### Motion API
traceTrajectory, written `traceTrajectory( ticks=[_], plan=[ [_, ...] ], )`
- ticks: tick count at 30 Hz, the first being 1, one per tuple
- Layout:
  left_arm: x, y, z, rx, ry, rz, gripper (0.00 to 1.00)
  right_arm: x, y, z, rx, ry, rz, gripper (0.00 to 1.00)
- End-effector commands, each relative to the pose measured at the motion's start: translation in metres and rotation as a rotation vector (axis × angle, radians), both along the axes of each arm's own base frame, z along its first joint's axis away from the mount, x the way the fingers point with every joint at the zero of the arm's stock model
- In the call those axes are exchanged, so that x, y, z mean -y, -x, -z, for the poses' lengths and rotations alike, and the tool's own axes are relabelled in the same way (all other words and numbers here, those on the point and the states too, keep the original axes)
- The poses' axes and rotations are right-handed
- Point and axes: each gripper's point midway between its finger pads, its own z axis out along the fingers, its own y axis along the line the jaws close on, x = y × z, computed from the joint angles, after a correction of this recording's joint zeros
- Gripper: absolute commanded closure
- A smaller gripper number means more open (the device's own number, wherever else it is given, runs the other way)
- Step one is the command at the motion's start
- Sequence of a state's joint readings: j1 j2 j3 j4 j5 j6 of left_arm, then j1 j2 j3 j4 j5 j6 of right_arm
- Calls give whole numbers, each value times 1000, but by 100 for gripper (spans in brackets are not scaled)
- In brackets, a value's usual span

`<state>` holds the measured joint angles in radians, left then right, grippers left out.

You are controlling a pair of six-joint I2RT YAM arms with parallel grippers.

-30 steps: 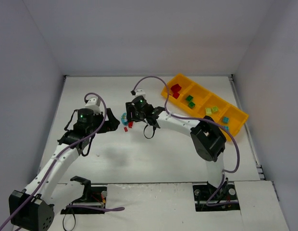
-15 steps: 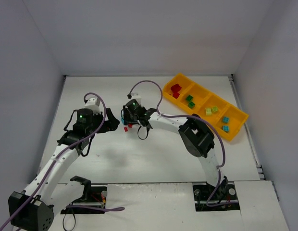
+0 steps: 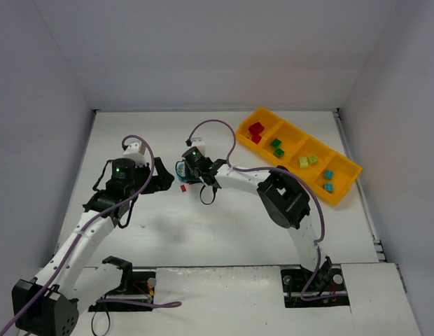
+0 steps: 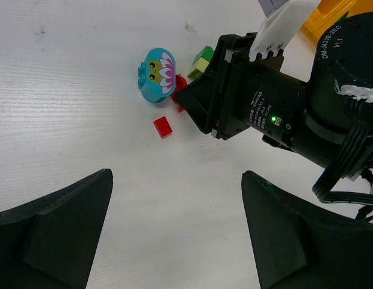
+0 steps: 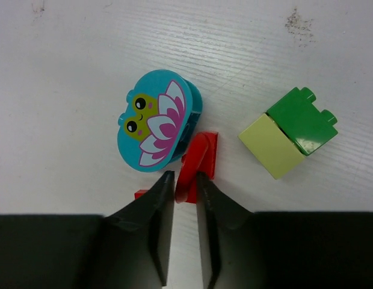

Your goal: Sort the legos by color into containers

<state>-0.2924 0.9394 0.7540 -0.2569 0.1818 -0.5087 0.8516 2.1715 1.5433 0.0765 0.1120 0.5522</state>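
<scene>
On the table lies a loose cluster of legos: a teal flower-faced piece (image 5: 156, 120), a red arched lego (image 5: 195, 159), a dark green brick (image 5: 302, 118) joined to a pale yellow-green one (image 5: 271, 146), and a small red brick (image 4: 163, 126). My right gripper (image 5: 185, 177) is shut on the near end of the red arched lego, which still rests on the table. My left gripper (image 4: 176, 180) hovers open and holds nothing, just left of the cluster. The containers are four compartments of an orange tray (image 3: 346, 159) at the back right.
The tray holds red bricks (image 3: 255, 131), green ones (image 3: 276, 147), yellow-green ones (image 3: 308, 160) and teal ones (image 3: 328, 178), one colour per compartment. The right arm's body (image 4: 277, 108) fills the space right of the cluster. Grey walls ring the table.
My right gripper came down to the cluster and its jaws narrowed onto the red arched lego. The left arm has stayed still.
</scene>
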Motion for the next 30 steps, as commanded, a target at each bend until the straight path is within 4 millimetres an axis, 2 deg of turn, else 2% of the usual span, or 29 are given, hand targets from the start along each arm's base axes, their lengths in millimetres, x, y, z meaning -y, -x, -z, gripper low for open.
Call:
traceTrajectory(
  ticks=[1,4,6,12,13,15,16,17,18,20,21,24,25,27,30],
  plan=[
    [0,-8,-23,75,22,-10,19,5,-15,-28,81,-3,36,85],
    [0,-9,-23,75,23,-9,19,10,-16,-35,103,14,15,96],
    [0,-8,-23,76,22,-8,19,12,-16,-48,141,27,-11,100],
    [0,-9,-23,77,22,-9,19,25,-29,-106,292,49,-51,100],
    [0,-9,-23,77,22,-9,19,30,-32,-120,329,56,-62,100],
    [0,-9,-22,73,21,-8,19,44,-42,-133,359,64,-44,100],
    [0,-9,-23,76,21,-11,19,53,-46,-145,384,68,-39,100],
    [0,-9,-22,74,21,-11,19,61,-52,-148,392,75,-27,100],
    [0,-9,-22,74,21,-11,19,81,-66,-152,398,84,10,100],
    [0,-9,-22,74,21,-9,19,107,-83,-158,410,97,55,100],
    [0,-9,-22,74,21,-9,19,132,-99,-158,406,107,104,100],
    [0,-9,-23,75,23,-8,19,169,-125,-158,409,129,173,100],
    [0,-9,-22,74,22,-8,19,190,-137,-157,406,138,212,100],
    [0,-9,-21,73,21,-6,19,217,-156,-154,405,159,260,99],
    [1,-9,-21,72,23,-5,19,238,-177,-146,400,174,302,97]
  ],
)
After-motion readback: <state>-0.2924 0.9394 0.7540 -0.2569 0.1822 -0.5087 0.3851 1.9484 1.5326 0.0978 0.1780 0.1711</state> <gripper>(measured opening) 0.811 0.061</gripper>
